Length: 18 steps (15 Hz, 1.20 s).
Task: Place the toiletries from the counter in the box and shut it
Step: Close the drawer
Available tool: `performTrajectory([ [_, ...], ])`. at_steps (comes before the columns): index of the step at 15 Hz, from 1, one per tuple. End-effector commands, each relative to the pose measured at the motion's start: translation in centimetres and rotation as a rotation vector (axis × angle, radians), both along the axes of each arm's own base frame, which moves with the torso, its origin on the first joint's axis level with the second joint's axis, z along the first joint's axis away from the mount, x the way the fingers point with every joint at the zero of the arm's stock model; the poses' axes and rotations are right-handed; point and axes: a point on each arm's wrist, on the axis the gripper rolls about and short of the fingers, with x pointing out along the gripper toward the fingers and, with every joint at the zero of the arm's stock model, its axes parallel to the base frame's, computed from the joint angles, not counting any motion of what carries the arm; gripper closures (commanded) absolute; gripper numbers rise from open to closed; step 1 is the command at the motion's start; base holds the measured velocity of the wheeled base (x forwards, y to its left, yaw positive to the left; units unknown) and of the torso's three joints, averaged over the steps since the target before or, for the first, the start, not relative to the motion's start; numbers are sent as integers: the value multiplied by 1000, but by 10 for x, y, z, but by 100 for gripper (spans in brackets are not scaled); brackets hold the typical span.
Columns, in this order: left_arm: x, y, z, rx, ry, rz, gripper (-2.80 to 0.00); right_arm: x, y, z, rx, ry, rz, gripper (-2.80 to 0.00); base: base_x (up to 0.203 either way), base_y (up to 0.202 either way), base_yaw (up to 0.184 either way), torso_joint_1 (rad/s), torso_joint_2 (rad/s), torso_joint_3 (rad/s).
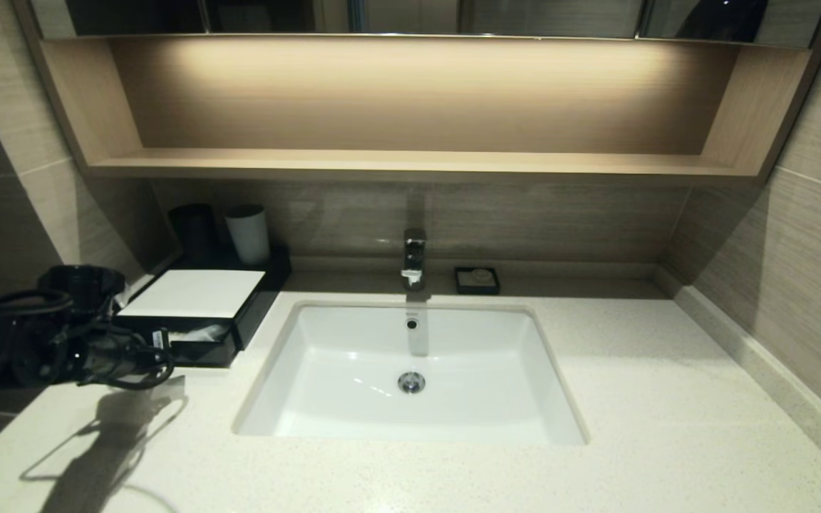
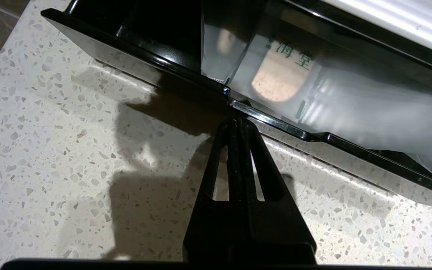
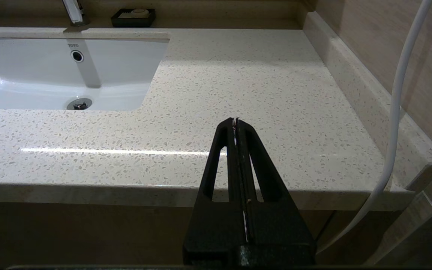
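Observation:
The black box [image 1: 193,293] with its white top panel stands at the counter's [image 1: 667,399] back left. Its drawer stands pulled out a little toward me. Inside it lie the toiletries [image 2: 313,86] in whitish wrappers with green print, also glimpsed in the head view as pale toiletries [image 1: 200,333]. My left gripper [image 2: 237,120] is shut and empty, its tips against the notch in the drawer's black front rim [image 2: 156,60]. In the head view the left gripper [image 1: 164,350] sits at the drawer's front. My right gripper [image 3: 235,120] is shut and empty, hanging before the counter's front edge at the right.
A white sink [image 1: 410,370] with a chrome faucet [image 1: 414,256] fills the middle. A black cup [image 1: 193,231] and a white cup [image 1: 248,234] stand behind the box. A black soap dish [image 1: 477,279] sits by the faucet, under a wooden shelf [image 1: 410,162]. A white cable [image 3: 396,112] hangs at the right.

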Motion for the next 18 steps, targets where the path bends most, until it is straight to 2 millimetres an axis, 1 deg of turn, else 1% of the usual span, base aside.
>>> performTrajectory([
  [1, 3, -1, -4, 1, -3, -3, 0, 0, 0, -1, 0, 2, 0, 0, 0, 0, 0, 0, 0, 0],
  [7, 10, -1, -10, 8, -30, -6, 0, 0, 0, -1, 0, 1, 0, 0, 0, 0, 0, 0, 0, 0],
  [18, 20, -6, -11, 17, -102, -25, 0, 0, 0, 0, 0, 1, 0, 0, 0, 0, 0, 0, 0, 0],
])
